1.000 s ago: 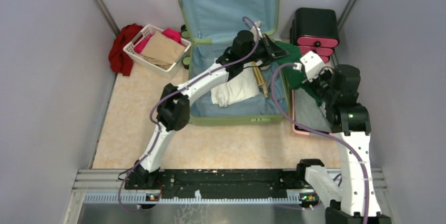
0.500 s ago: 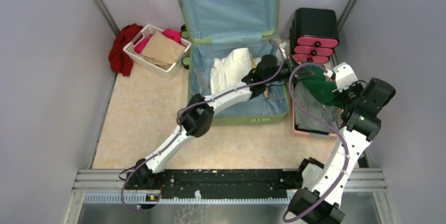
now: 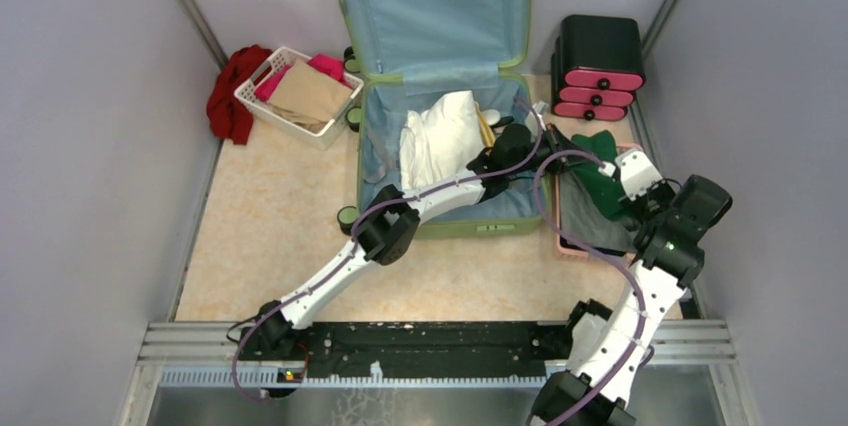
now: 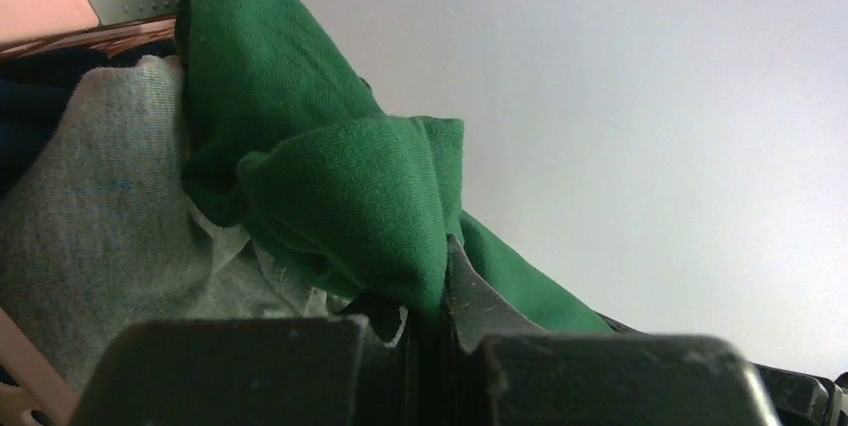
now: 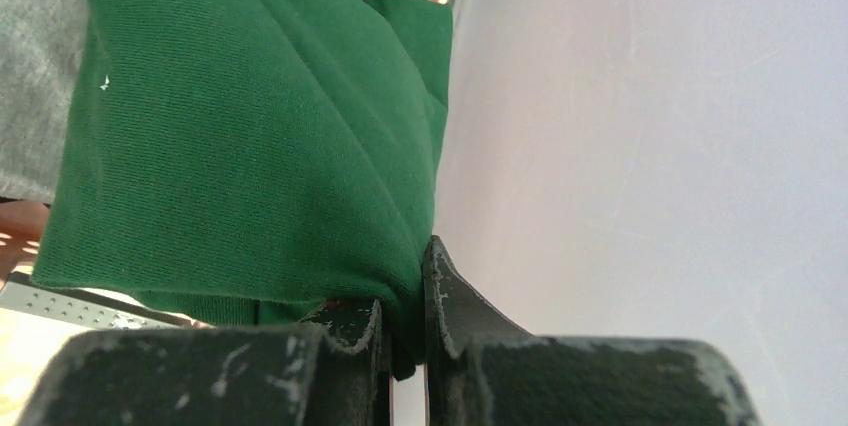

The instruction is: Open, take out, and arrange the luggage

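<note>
Top external view gives the whole layout. The luggage (image 3: 430,16) lies open at the back middle of the table (image 3: 270,246), its lid upright against the rear wall and white clothing (image 3: 440,136) heaped in its base. Just right of it sits a pink basket (image 3: 565,247) holding grey cloth (image 3: 585,221), with a green garment (image 3: 600,181) draped over that. The left arm reaches across the luggage so that the left gripper (image 3: 556,138) meets the garment's far end. The right gripper (image 3: 618,191) is at its near end. From above, the fingers are too small to read.

The wrist views settle that. The left wrist camera shows its two fingers pressed together on a bunched fold of the green fabric, with grey cloth and the basket's pink rim to the left. The right wrist camera shows its fingers likewise pinched on a green edge, the garment spreading wide above them. Only the overhead picture takes in the black-and-pink drawer box (image 3: 598,66) and the white basket (image 3: 262,104) of clothes at the left.
</note>
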You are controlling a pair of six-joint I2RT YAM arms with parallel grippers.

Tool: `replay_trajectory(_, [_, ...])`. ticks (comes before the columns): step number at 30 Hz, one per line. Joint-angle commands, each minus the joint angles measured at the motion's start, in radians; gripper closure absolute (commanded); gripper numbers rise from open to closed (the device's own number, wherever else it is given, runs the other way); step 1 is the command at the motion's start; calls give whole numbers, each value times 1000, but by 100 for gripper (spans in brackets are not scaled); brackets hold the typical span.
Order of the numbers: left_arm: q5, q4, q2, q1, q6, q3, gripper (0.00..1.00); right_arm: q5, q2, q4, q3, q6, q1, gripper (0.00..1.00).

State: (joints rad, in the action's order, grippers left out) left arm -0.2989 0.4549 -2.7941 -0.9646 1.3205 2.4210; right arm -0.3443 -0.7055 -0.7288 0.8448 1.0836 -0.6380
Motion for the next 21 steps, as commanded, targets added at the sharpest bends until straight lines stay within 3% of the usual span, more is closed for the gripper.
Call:
replay_trajectory(1, [41,19,6,12,-21,32,100,-16,-3,87,59,-16,-14,100])
replay_trajectory(7, [158,75,3,4,27,72,100,89,-139,228,222,-152,-14,100])
replay_trajectory(12, [260,94,6,-24,26,129,100,109,-142,338,269,-180,-14,100])
replay_trajectory(16, [289,103,13,-31,16,127,99,87,-89,372,216,-132,-14,100])
replay_trajectory(21, [245,92,-25,-26,45,101,100,24,15,345,35,-29,-14,100])
